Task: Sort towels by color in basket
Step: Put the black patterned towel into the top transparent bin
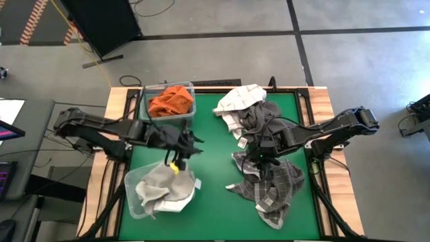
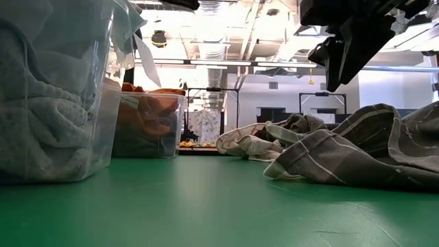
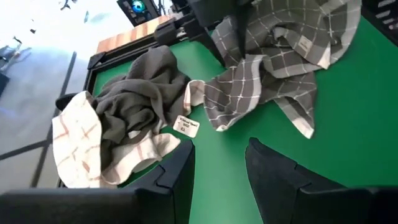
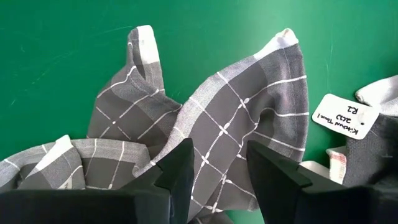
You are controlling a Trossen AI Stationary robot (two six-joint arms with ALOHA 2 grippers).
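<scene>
Grey-and-white checked towels (image 1: 272,181) (image 4: 249,112) (image 2: 370,144) lie crumpled on the green mat, right of centre. A dark grey towel (image 1: 259,114) (image 3: 137,99) lies on a white one (image 1: 238,99) (image 3: 74,137) near the far edge. Rust orange towels (image 1: 171,101) (image 2: 147,113) fill the far clear bin. Grey and white towels (image 1: 161,191) sit in the near-left bin. My right gripper (image 1: 257,160) (image 4: 217,165) (image 2: 336,75) hangs open above the checked towels without touching them. My left gripper (image 1: 188,144) (image 3: 217,165) is open and empty between the two bins.
The two clear bins (image 1: 191,107) (image 2: 103,103) stand along the table's left side. A paper label (image 4: 345,118) shows on a towel beside the checked one. Bare green mat (image 1: 215,154) lies between the bins and the towel piles. A wooden frame (image 1: 322,101) borders the mat.
</scene>
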